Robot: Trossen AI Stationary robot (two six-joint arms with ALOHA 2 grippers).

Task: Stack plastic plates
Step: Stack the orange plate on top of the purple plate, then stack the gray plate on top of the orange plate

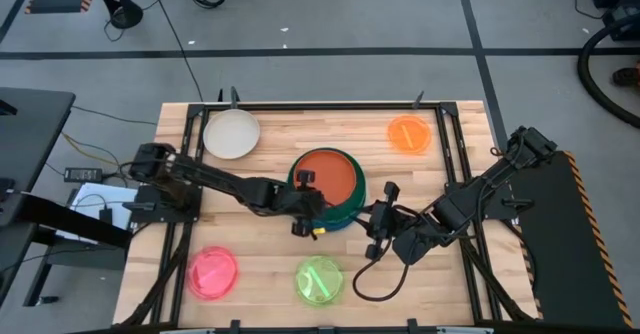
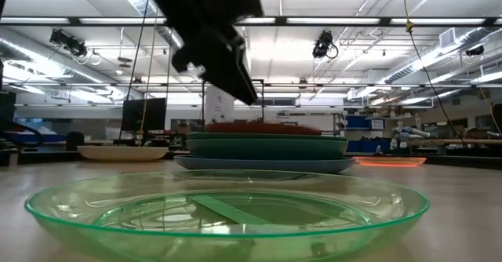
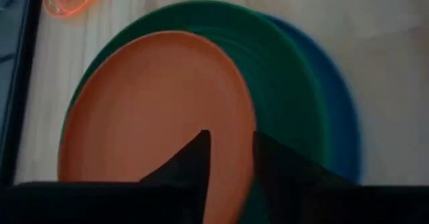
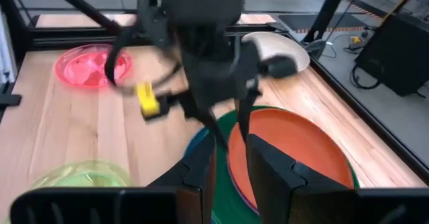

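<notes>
A pale wooden plank surface (image 1: 270, 264) carries a central stack whose bottom is a large blue plastic plate (image 3: 338, 110). Spread around it lie a cream plate (image 1: 231, 134), translucent orange plate (image 1: 409, 134), pink plate (image 1: 213, 272) and lime plate (image 1: 319, 280).

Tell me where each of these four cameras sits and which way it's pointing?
High view: above the table, looking straight down; both arms show, left gripper and right gripper at the central stack, topped by the rust-orange plate.
Low view: at tabletop height, looking level across the lime plate to the stack; one arm hangs from above.
Left wrist view: on the left arm, looking past its fingers at the rust-orange plate.
Right wrist view: on the right arm, facing the left arm, pink plate behind.
All four share the stack.
</notes>
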